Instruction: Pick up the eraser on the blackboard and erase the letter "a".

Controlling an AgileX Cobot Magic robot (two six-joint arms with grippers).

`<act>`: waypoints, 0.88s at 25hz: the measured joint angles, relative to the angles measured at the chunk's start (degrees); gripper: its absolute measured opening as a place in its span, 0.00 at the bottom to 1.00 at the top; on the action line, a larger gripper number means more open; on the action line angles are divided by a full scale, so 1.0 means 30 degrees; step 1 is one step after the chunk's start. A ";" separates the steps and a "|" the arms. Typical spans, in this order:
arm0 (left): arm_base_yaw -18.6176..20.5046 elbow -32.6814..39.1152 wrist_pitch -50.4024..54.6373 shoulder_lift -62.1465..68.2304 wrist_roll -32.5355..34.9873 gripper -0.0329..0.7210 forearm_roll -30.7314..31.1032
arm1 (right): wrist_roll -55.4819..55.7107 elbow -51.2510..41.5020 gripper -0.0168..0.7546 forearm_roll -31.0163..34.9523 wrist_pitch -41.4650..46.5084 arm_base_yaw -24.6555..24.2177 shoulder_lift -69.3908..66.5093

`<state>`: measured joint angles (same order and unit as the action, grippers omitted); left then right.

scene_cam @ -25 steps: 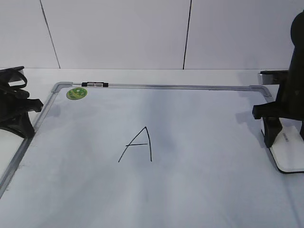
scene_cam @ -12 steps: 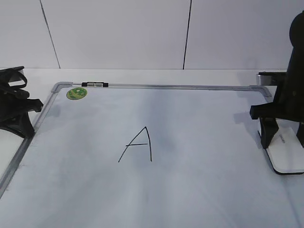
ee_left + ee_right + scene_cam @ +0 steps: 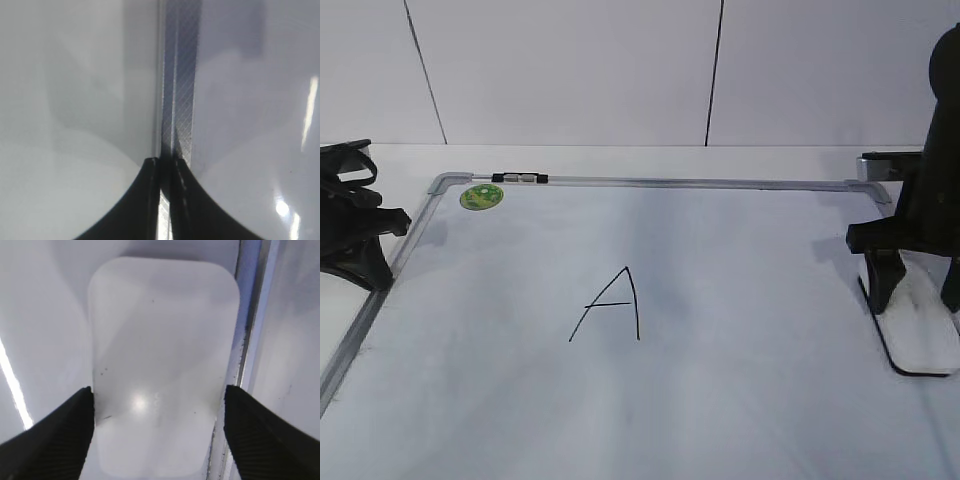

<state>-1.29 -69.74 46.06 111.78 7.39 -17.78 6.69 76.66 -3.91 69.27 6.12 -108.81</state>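
Observation:
The eraser is a flat white block with a black lower edge at the right side of the blackboard. My right gripper straddles it, one finger against each long side, and grips it; the right wrist view shows the eraser between the fingers. A tall capital "A" in black marker is at the board's middle. No small lowercase "a" shows in any view. My left gripper is shut and empty over the board's left frame edge, as the left wrist view shows.
A round green sticker sits in the board's far left corner, with a small black-and-white clip on the top frame beside it. The right frame rail runs just beside the eraser. A white wall stands behind the table.
The right gripper has shifted slightly left and toward the camera, and the eraser has moved and turned with it. The left arm has not moved.

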 joint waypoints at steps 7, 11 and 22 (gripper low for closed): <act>0.0000 0.0000 0.0000 0.0000 0.0000 0.06 -0.0045 | 0.0000 0.0000 0.84 0.0000 -0.0070 0.0000 0.0000; 0.0000 0.0000 0.0000 0.0000 0.0000 0.06 -0.0045 | 0.0000 0.0000 0.84 0.0000 -0.0070 0.0000 0.0000; 0.0000 0.0000 0.0000 0.0000 0.0000 0.06 -0.0045 | -0.0042 0.0624 0.84 -0.0260 -0.0105 0.0000 0.0000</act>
<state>-1.29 -69.74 46.06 111.78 7.39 -17.91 6.56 78.53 -4.68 68.96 6.12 -108.81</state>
